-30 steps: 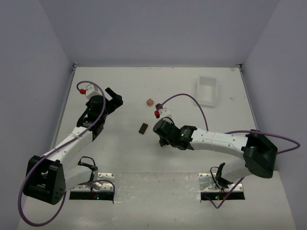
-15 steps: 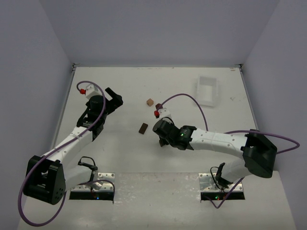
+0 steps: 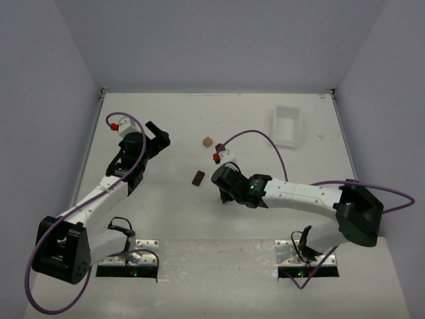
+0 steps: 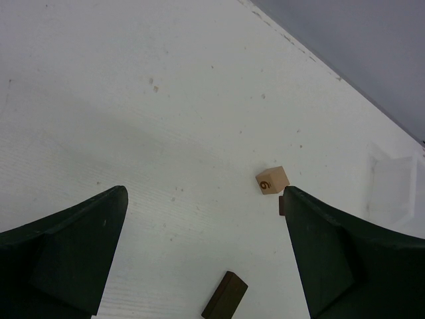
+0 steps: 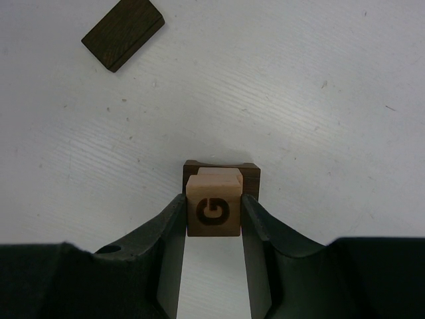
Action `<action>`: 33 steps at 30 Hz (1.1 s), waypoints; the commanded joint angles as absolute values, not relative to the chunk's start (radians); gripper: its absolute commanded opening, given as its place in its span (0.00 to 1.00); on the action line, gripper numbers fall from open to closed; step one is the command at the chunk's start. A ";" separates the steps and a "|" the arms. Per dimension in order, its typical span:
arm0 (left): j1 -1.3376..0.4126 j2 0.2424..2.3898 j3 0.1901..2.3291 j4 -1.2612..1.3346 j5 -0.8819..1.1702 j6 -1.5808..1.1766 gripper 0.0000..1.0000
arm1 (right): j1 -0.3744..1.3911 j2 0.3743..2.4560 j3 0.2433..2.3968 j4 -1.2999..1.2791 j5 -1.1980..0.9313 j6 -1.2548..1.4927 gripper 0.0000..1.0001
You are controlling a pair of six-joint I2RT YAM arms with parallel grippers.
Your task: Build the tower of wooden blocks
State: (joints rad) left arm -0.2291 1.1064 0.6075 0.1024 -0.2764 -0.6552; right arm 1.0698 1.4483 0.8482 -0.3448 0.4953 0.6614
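Tan block (image 5: 212, 210) within the right gripper (image 5: 213, 201)

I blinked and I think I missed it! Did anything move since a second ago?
Only a little. The right arm crept slightly toward the far left of the table. Its gripper is clamped on the tan G block, which sits over a dark notched block. The left arm, the flat dark block and the other tan block stayed put.
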 commanded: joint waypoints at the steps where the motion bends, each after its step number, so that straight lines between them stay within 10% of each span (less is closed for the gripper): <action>1: -0.227 1.080 0.605 0.154 -0.277 -0.646 1.00 | 1.077 1.445 0.879 -0.342 0.538 0.690 0.38; 24: -0.227 1.077 0.604 0.158 -0.275 -0.646 1.00 | 1.077 1.456 0.882 -0.354 0.542 0.695 0.39; 33: -0.227 1.075 0.603 0.158 -0.275 -0.646 1.00 | 1.077 1.453 0.884 -0.360 0.542 0.703 0.54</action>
